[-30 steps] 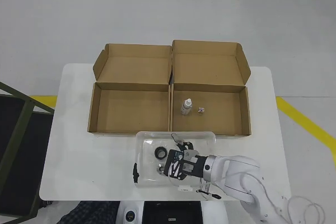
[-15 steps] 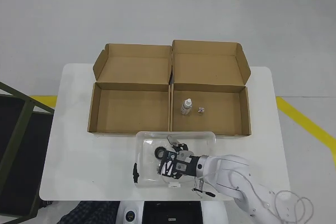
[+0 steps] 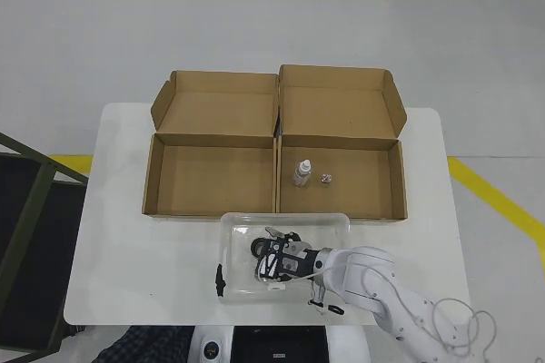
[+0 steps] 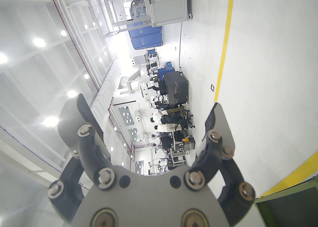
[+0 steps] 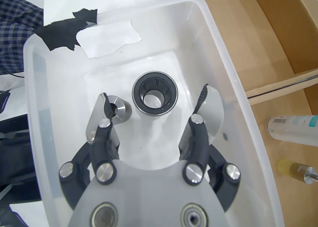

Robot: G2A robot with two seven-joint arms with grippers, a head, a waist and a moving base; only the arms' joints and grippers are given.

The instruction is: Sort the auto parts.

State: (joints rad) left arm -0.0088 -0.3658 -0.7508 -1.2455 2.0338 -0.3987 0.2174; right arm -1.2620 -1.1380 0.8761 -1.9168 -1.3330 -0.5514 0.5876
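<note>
The right gripper (image 5: 154,92) hangs inside the clear plastic bin (image 5: 223,59), fingers spread wide and empty. A black-rimmed cylindrical metal bearing (image 5: 171,91) stands upright between the fingertips, with a small silver metal sleeve (image 5: 122,111) just beside one of them. The left gripper (image 4: 147,102) faces the room, likewise spread wide and holding nothing.

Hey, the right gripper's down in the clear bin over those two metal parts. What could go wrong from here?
1. The open right gripper has one finger right at the small silver sleeve. Closing could pinch or knock that sleeve rather than cleanly take the black-ringed bushing.
2. The other finger looks close to the clear bin wall. A sideways move might bump it and shift the bin.
</note>
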